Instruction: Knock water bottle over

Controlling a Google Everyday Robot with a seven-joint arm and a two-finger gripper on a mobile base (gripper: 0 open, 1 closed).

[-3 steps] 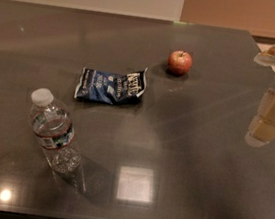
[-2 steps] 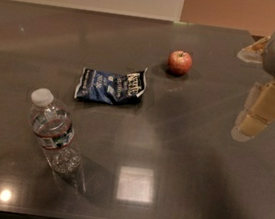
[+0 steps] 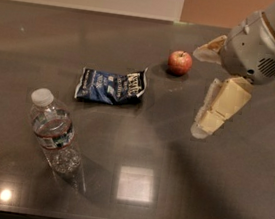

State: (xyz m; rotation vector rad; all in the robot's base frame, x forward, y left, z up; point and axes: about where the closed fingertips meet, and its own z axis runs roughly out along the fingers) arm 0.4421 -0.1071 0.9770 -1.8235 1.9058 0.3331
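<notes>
The gripper is held above the dark table, its jaws spread wide and empty. The water bottle is seen upright, well apart from the jaws, far to their left and nearer the camera. The approach step is judged in hand. A leftward sweep past the chip bag into the bottle's side is called for.

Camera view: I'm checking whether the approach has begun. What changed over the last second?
The gripper moved left, further into view above the right side of the table, toward the water bottle; nothing was taken hold of. The water bottle stands untouched at front left; chip bag and apple have not moved.
</notes>
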